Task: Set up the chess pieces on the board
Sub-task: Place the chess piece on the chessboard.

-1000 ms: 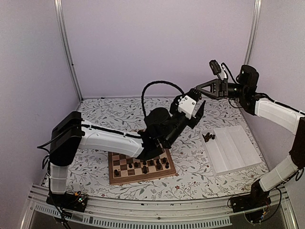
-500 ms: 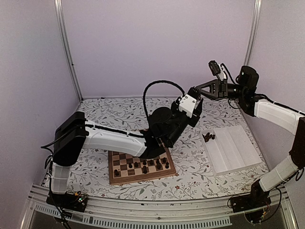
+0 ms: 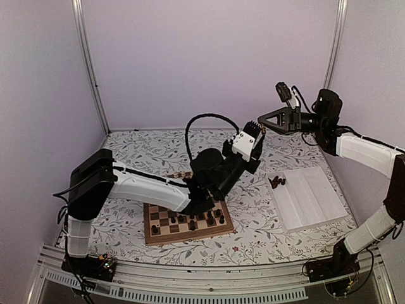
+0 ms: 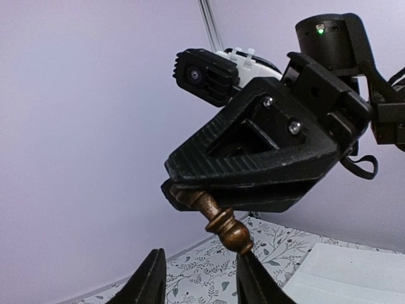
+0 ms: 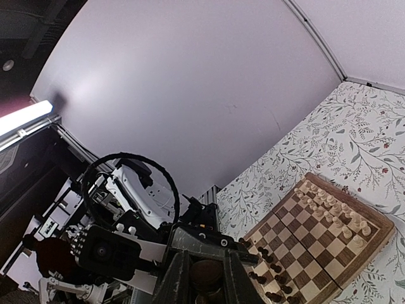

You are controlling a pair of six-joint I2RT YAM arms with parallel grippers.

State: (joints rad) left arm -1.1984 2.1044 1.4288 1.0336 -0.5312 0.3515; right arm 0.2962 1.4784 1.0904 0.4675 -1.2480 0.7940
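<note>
My right gripper (image 3: pixel 260 120) is raised above the table and shut on a dark brown chess piece (image 4: pixel 221 218), held by one end with the other end sticking out. My left gripper (image 4: pixel 201 254) is open just under it, and the piece's free end touches its right finger (image 4: pixel 252 278). In the right wrist view the piece (image 5: pixel 205 278) sits between my shut fingers (image 5: pixel 174 278). The board (image 3: pixel 150 239) lies near the front, with several dark pieces (image 3: pixel 190 219) on it. More dark pieces (image 3: pixel 276 182) lie in the tray.
A white compartment tray (image 3: pixel 310 199) lies at the right of the flowered tablecloth. Cream chessmen (image 5: pixel 332 206) stand along one edge of the board. The left arm's body (image 3: pixel 145 187) stretches over the board's back edge. Purple walls enclose the back and sides.
My left gripper has sunk slightly and moved slightly left, up to the piece held by the right gripper. The right gripper has stayed nearly still with its piece.
</note>
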